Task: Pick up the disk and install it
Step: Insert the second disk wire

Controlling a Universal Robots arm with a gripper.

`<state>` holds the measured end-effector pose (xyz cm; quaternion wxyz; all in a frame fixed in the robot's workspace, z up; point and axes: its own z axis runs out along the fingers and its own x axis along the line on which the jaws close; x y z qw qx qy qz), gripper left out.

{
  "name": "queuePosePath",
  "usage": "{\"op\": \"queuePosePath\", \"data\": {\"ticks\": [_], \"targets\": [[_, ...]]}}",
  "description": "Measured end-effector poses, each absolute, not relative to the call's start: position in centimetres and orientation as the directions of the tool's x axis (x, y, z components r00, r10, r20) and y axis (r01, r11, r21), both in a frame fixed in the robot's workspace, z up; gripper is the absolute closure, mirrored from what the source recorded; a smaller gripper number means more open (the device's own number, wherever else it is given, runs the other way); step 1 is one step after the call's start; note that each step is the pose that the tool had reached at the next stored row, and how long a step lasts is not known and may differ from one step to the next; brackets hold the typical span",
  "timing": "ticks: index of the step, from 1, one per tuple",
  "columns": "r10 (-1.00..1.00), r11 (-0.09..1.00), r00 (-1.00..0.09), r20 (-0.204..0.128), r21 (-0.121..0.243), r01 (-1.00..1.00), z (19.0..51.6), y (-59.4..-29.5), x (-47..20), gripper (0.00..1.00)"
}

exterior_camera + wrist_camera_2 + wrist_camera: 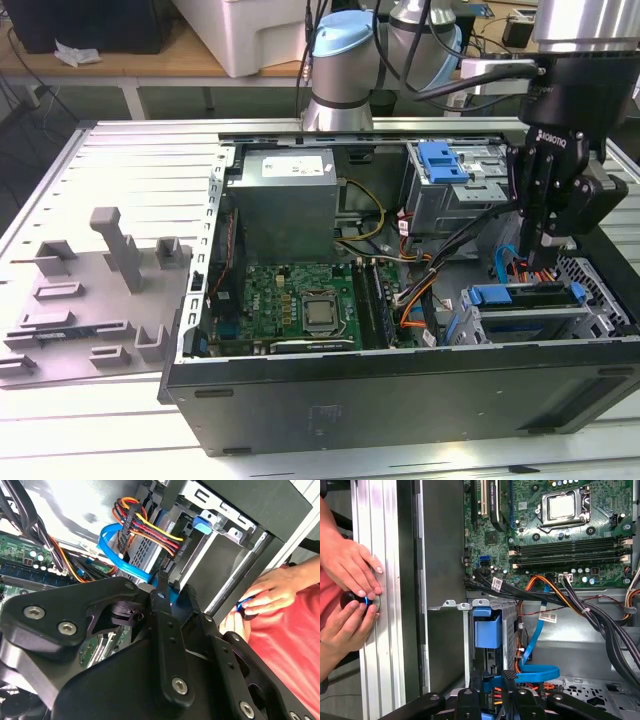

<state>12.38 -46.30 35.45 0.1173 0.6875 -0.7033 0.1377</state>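
Blue-railed disk (520, 297) sits edge-on in the lower drive cage (530, 322) directly beneath the gripper (545, 240), apparently slotted home; the gripper is partly closed.

the open case (400, 390) lies on the tabletop (60, 440), with the fixture tray (90, 300) beside it on the exterior view's left. inside, the board (300, 305) sits toward the case's left, the supply (285, 195) behind it, a drive cage (445, 190) at the back right. the gripper (548, 240) hangs over the front right cage (530, 315). a person's hands (347, 595) hold a small dark knob at the table's edge.
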Motion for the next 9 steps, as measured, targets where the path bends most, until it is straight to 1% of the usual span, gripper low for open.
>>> {"op": "queuePosePath", "data": {"ticks": [9], "targets": [[-0.939,0.017,-0.027,0.342,-0.032,-0.999,35.45,-46.36,12.38,0.69]]}}
